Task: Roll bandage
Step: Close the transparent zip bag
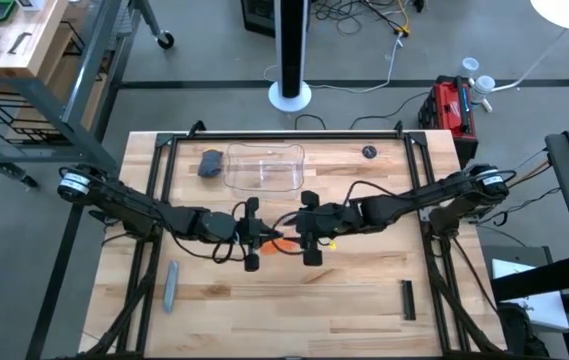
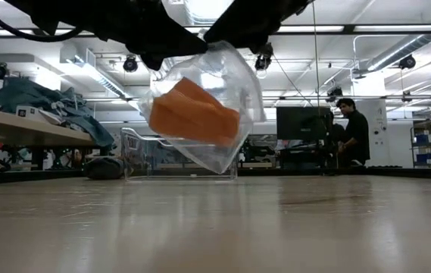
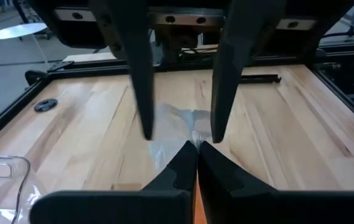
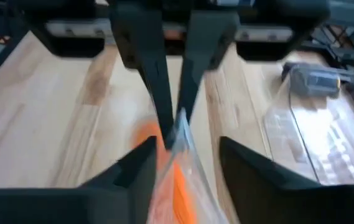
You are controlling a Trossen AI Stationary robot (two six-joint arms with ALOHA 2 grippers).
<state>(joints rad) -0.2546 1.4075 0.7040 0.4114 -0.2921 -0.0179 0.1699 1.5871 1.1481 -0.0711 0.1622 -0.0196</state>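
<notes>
Orange bandage [image 2: 194,114] hangs inside its clear wrapper [image 2: 230,68] above the tabletop [image 1: 364,290]; my left hand [image 3: 196,149] pinches the wrapper closed, right hand [image 4: 186,158] stands open around it, to free the bandage, I think.

Orange bandage [image 2: 195,116], folded, inside clear wrapper [image 2: 234,83], held aloft

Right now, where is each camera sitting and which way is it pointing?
High: overhead, straight down on the table; both arms.
Low: table height, level toward the room; bandage inside a clear wrapper hanging from dark arms.
Left wrist: past the shut left gripper to the right one's fingers.
Right wrist: past the right gripper to the left one.
All four show the wrapper.
</notes>
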